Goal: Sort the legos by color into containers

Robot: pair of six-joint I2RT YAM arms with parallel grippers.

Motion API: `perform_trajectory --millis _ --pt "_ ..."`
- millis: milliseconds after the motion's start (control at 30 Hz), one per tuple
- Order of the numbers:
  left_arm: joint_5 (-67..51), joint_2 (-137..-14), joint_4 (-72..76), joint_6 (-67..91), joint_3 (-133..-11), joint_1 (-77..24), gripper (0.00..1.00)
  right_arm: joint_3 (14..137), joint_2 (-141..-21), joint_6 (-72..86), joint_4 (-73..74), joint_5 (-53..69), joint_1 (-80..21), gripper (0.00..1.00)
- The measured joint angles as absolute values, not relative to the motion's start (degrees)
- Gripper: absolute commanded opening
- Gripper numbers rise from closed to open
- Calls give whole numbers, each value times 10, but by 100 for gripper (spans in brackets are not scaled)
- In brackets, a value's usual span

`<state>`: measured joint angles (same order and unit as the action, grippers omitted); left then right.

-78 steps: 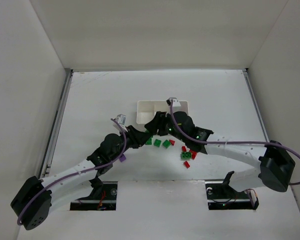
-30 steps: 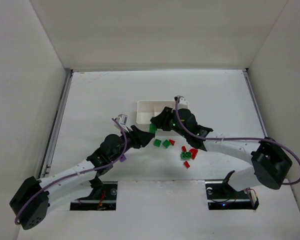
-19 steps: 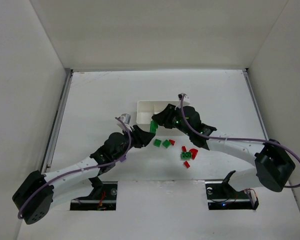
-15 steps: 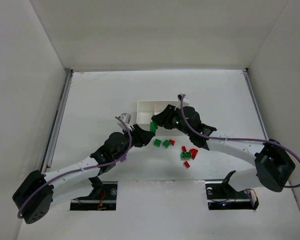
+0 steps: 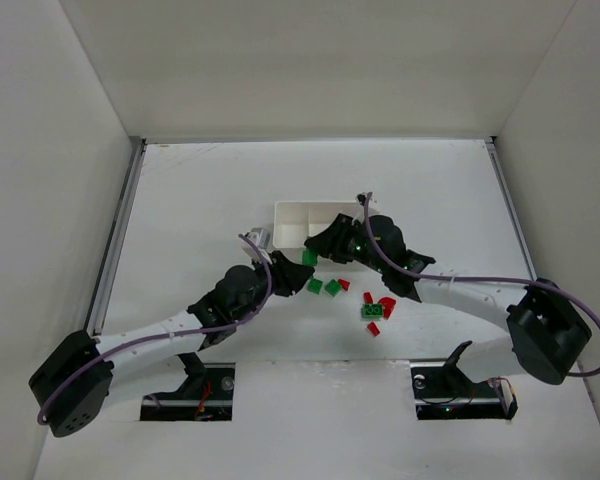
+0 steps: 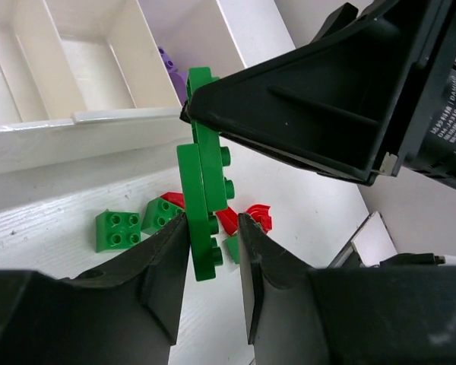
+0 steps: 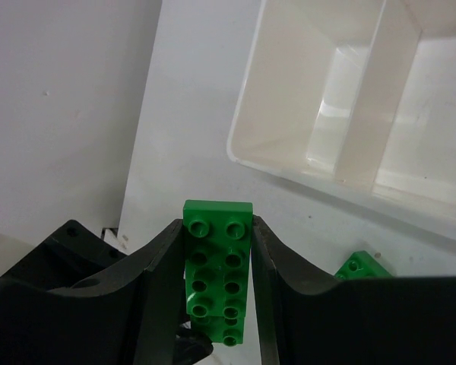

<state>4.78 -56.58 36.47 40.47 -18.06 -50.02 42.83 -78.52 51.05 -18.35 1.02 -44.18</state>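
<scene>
Advanced and slightly opened since earlier, the left end effector (image 6: 213, 222) flanks the lower end of the long, studded green lego (image 6: 201, 190); whether it clamps cannot be told. The right end effector (image 7: 217, 224) grips the upper end at mid-frame, just below the white moulded tray (image 5: 288, 224).

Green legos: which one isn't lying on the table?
The long green brick. The right gripper holds it up in the air beside the white tray, while the small square green ones lie flat on the table.

A long green lego (image 7: 216, 274) is upright near the white tray (image 5: 292, 222); small green legos (image 5: 315, 286) and red legos (image 5: 385, 303) lie nearby.
</scene>
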Motion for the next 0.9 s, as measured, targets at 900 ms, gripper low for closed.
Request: perform_trajectory --millis 900 --pt "113 -481 228 348 -210 -451 11 366 -694 511 -210 108 -392 31"
